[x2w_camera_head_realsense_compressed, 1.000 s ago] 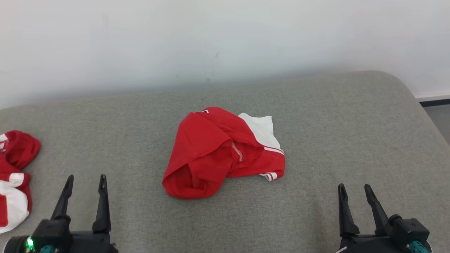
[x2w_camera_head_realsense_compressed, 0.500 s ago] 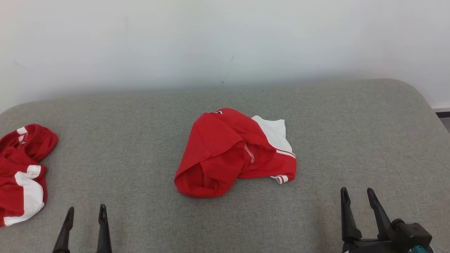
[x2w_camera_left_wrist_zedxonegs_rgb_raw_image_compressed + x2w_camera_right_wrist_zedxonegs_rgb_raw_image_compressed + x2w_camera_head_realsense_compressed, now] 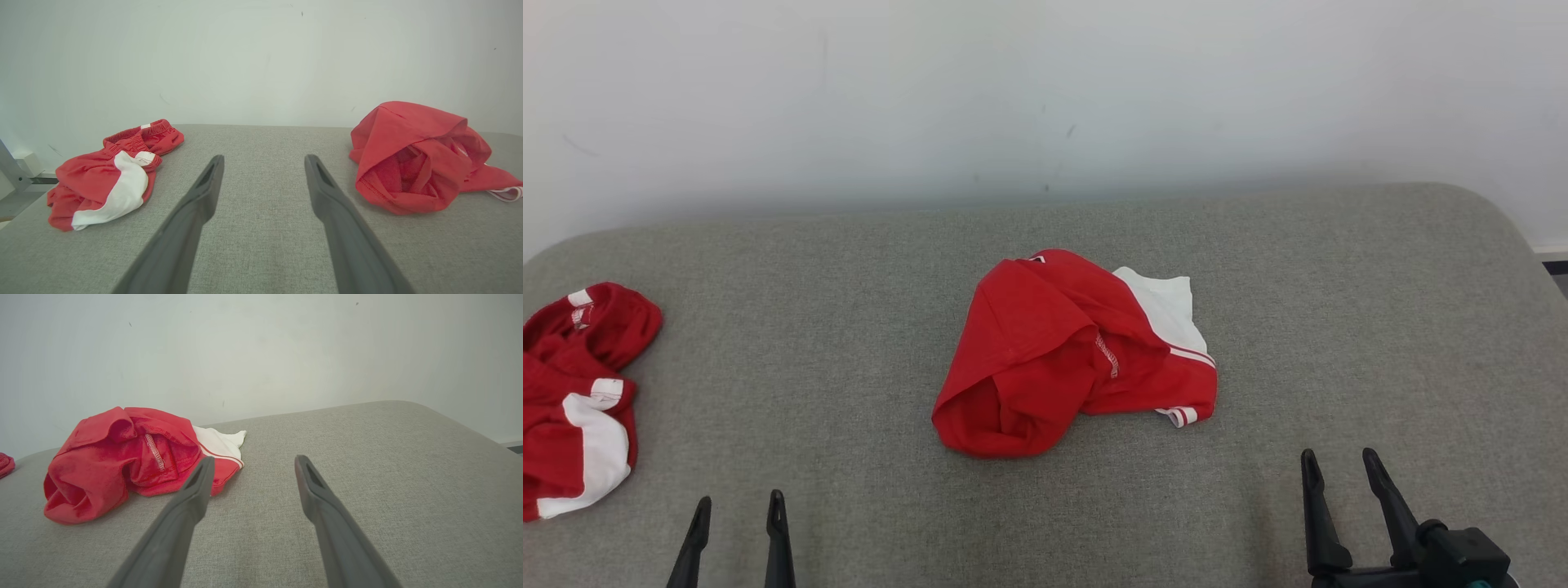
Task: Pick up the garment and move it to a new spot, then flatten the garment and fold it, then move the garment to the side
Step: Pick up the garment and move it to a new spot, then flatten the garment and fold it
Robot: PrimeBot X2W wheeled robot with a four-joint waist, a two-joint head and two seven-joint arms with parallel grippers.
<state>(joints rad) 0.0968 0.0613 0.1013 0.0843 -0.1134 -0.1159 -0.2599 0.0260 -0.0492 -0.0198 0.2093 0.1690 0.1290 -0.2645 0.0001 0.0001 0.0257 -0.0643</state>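
Observation:
A crumpled red and white garment (image 3: 1070,355) lies in a heap at the middle of the grey padded surface (image 3: 849,327). The left wrist view has the garment (image 3: 416,159) at its right, the right wrist view has the garment (image 3: 126,457) at its left. My left gripper (image 3: 737,500) is open at the lower left, well short of the heap, nothing between its fingers. My right gripper (image 3: 1338,459) is open at the lower right, also apart from the cloth and empty.
A second red and white garment (image 3: 576,392) lies bunched at the surface's far left edge, also at the left of the left wrist view (image 3: 110,175). A pale wall (image 3: 1045,98) rises behind. The surface rounds off at the right (image 3: 1494,212).
The head camera has shifted, so the whole scene slid right and the second garment shows more fully. Both grippers sit lower in the picture, the left one most. Both stay open.

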